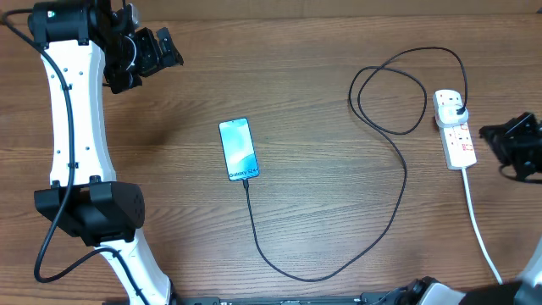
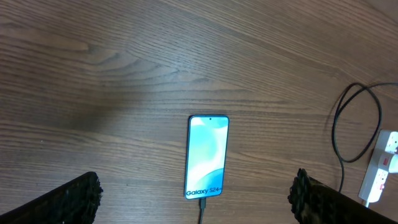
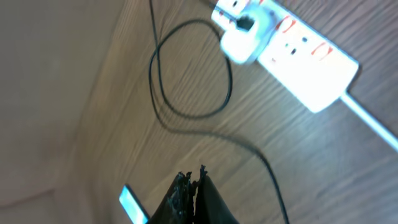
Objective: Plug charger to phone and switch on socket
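Overhead puts the socket [image 1: 455,127] on the table [image 1: 339,68] at the robot's right side. Its long axis runs from near to far, with the charger [image 1: 458,108] seated in the middle outlet and the white cord [image 1: 478,224] leaving the near end. The right gripper [image 1: 491,135] sits just beside the strip's outer long edge, and in its wrist view the fingers are pressed together. You would therefore reach sideways across the strip's short axis to the red switches [image 3: 287,26]. The left gripper [image 1: 161,51] hangs spread wide at the far left corner, well apart from the socket, so the right arm is the nearer one. The phone [image 1: 238,149] lies mid-table, screen lit, with the cable's tip apparently meeting its near end.
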